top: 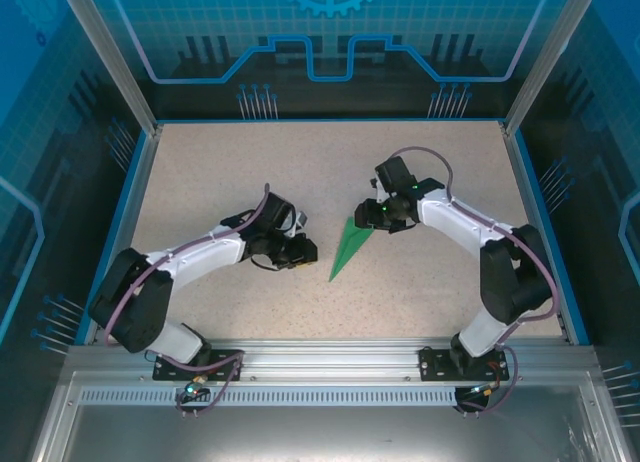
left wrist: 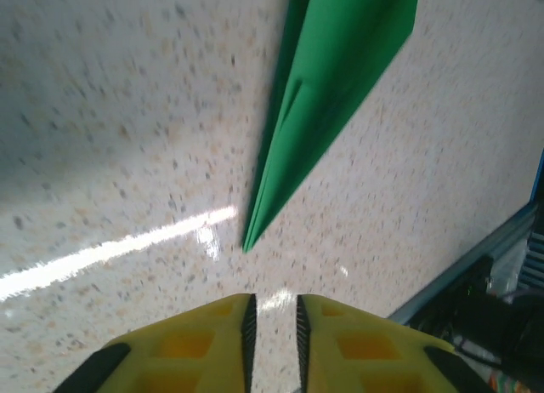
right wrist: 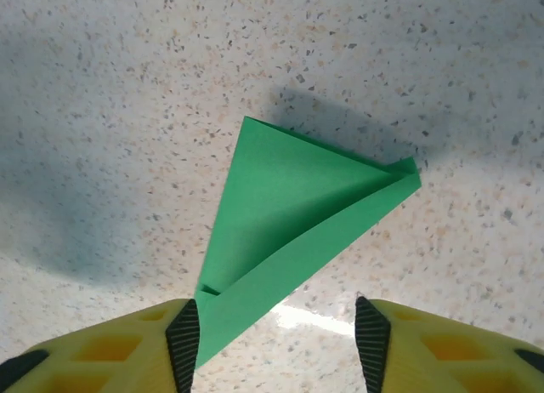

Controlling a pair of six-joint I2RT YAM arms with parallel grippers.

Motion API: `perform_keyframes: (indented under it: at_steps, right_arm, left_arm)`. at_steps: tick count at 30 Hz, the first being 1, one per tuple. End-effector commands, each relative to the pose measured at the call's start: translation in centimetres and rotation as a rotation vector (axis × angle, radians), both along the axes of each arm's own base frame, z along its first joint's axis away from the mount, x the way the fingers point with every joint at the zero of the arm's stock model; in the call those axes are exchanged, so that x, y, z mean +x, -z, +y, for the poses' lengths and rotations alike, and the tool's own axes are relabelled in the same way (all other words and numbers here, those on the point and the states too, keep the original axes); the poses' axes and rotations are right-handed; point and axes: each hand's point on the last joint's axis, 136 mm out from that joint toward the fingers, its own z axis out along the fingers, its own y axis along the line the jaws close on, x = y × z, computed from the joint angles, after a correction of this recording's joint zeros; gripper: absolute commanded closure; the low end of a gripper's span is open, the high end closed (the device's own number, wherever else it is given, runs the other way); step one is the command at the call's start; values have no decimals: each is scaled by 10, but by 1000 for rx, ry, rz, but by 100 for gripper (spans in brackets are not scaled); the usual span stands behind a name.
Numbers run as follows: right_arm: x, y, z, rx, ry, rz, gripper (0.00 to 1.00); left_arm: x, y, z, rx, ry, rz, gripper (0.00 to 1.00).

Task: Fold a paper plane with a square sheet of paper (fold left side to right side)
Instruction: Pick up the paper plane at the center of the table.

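Downward, right pincer point(right wrist: 276, 329) gapes above the paper plane point(right wrist: 289, 214).

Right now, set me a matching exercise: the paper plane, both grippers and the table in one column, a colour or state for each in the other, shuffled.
Column one:
1. paper plane
2. left gripper
3. right gripper
4. table

Column two:
a. jaws wide apart, the paper below them
b. speckled beige
c. jaws a narrow slit apart, nothing between them
d. bright green, pointed

Pairs: 1-d, 2-c, 3-a, 4-b.
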Motion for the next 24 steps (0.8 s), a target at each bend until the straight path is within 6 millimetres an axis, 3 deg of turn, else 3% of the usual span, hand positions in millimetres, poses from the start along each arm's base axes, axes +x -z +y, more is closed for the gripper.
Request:
perform_keyframes:
  at_steps: [1, 3, 11, 17, 22, 24]
  right_arm:
    - [-28, 19, 5, -58, 31, 78, 36]
    - [-34, 26, 14, -72, 43, 95, 31]
    - [-38, 54, 37, -96, 50, 151, 34]
    - [-44, 63, 35, -128, 50, 175, 61]
    - [-40, 33, 46, -86, -9, 98, 93]
    - [-40, 16, 55, -56, -59, 58, 100]
  left_arm:
    - [26, -18, 12, 37, -100, -122, 73]
    - [32, -25, 16, 42, -125, -160, 72]
    - [35, -34, 25, 69, -153, -210, 66]
    - [33, -40, 35, 94, -174, -245, 62]
    - [32, -44, 42, 119, -185, -260, 61]
    - [32, -47, 46, 131, -197, -273, 61]
